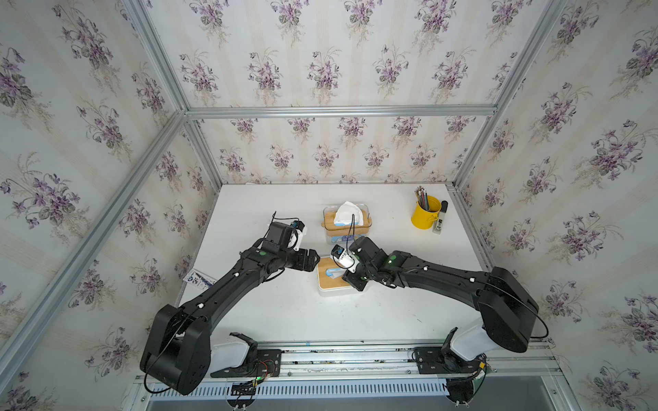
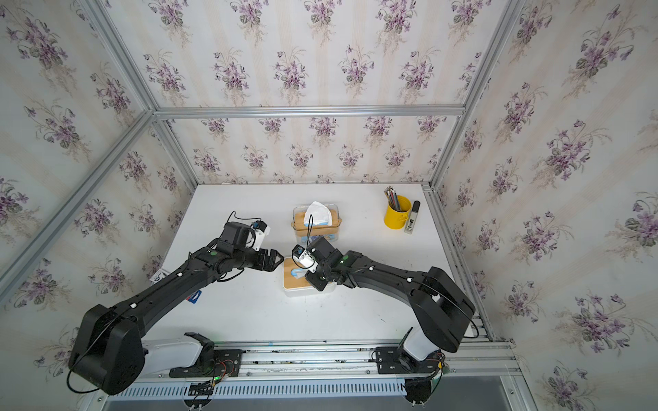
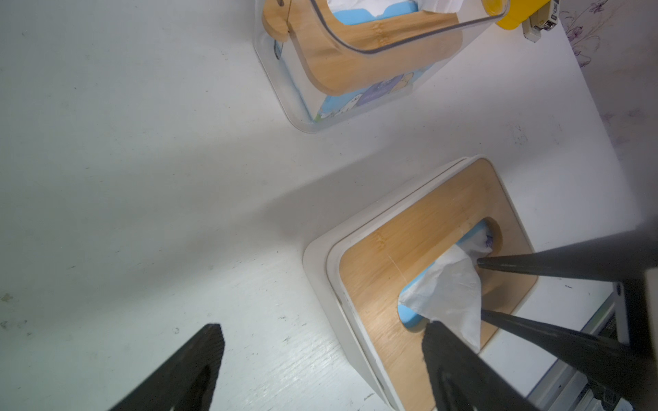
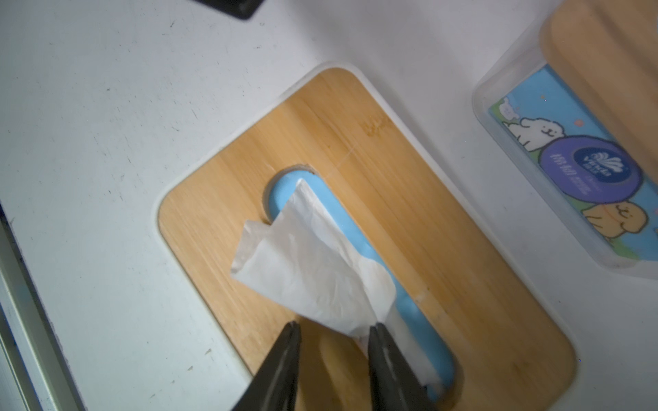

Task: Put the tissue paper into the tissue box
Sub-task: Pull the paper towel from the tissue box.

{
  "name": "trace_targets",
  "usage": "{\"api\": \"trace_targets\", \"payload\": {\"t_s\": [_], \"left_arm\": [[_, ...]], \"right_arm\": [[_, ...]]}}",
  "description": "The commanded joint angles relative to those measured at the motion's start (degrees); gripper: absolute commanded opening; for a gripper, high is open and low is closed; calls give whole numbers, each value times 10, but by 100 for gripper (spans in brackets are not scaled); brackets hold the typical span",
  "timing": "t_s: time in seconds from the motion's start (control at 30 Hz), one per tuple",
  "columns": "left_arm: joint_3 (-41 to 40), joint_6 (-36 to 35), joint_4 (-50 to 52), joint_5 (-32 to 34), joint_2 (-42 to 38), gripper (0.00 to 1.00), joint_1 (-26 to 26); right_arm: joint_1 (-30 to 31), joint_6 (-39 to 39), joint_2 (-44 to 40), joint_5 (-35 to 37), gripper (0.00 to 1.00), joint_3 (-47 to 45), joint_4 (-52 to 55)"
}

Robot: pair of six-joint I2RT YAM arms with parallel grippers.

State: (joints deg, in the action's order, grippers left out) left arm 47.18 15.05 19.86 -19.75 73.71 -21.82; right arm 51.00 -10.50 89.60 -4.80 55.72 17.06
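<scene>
Straddling 1 tissue [image 4: 313, 270]: R end effector [image 4: 334, 325] part-open; L end effector [image 3: 322, 325] wide; 2 tissue boxes [image 4: 356, 135] [image 4: 534, 149].

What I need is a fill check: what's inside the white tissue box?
Through the slot: a blue tissue pack and a white tissue poking out. The bamboo lid hides the rest.

The tissue box [image 4: 356, 135] is a low white tray with rounded corners and a flat bamboo lid [image 3: 409, 231]. It is closed and sits level near the middle of the counter [image 1: 285, 313]. A long rounded slot [image 4: 356, 238] runs along the lid and shows a blue pack [image 4: 281, 194] inside. The tissue paper [image 4: 313, 270] (white, thin, creased) sticks partly out of the slot. One end is down in it, and the loose folded end leans over the bamboo on one side.
</scene>
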Motion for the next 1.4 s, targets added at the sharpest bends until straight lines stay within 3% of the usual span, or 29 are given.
{"api": "trace_targets", "payload": {"t_s": [0.0, 0.77, 1.37], "left_arm": [[1, -8, 1, -5, 0, 92, 0], [-7, -9, 1, -18, 6, 92, 0], [-23, 12, -64, -62, 97, 86, -10]], "right_arm": [[1, -2, 6, 14, 34, 6, -11], [1, -35, 36, 18, 2, 57, 37], [1, -44, 68, 15, 0, 113, 67]]}}
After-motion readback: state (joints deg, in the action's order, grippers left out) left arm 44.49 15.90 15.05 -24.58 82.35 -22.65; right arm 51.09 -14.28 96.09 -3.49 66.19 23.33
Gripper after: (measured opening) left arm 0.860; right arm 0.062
